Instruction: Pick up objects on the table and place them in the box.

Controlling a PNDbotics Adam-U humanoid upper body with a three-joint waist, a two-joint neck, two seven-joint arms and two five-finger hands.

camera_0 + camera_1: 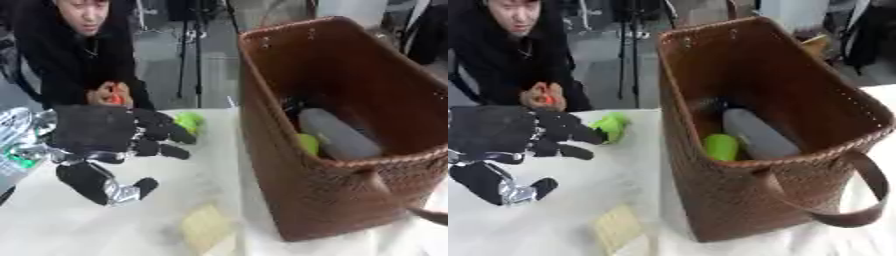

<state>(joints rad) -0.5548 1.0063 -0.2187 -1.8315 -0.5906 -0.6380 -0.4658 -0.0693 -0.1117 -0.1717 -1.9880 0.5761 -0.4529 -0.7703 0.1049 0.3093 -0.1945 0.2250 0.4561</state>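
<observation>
While my left hand (96,131) hangs over the table (52,220) with fingers spread and a bit bent, thumb hanging below, it has hold of nothing, so I read this as the reach step, not the carry. Green object (610,126) sits on the cloth just past my fingertips, on the box side of the hand; I can't tell if the fingertips touch it yet. Brown woven box (754,125) stands further off on that same side, already holding a green item (721,146) and a grey cylinder (759,134), so some of the job looks done. Yellowish flat piece (616,226) lies nearer me than the hand, below the thumb, by the box foot. Right hand isn't visible in either view. Next move, I judge: push forward slightly, close round the green object, lift, then clear the tall box rim before letting go.
</observation>
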